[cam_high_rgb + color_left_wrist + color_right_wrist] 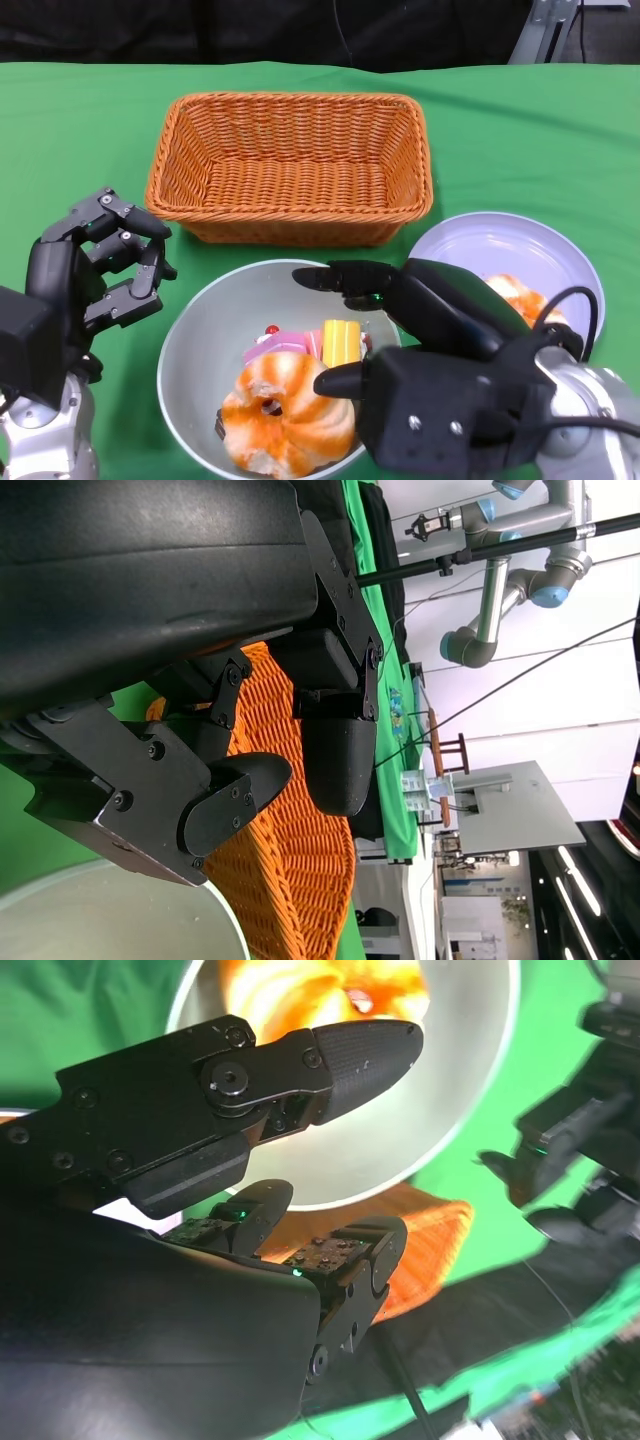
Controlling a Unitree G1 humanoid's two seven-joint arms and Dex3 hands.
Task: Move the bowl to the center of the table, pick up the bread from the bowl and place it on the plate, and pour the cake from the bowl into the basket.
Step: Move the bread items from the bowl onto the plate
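Two black hands flank your smooth grey bowl (pixel 200 340) in the head view: the left hand (pixel 100 270) hangs beside its rim, fingers curled and holding nothing, while the right hand (pixel 430 350) reaches over the rim, fingers spread and empty. The glazed, ring-shaped bread (pixel 285 410) lies inside with the cake (pixel 320 343) (pink and yellow pieces). The woven basket (pixel 290 165) runs lengthwise left to right; another bread sits on the lilac plate (pixel 500 250). Your right wrist view shows fingertips (pixel 365 1055) above the bowl (pixel 440 1110). The left wrist view shows wicker (pixel 290 850).
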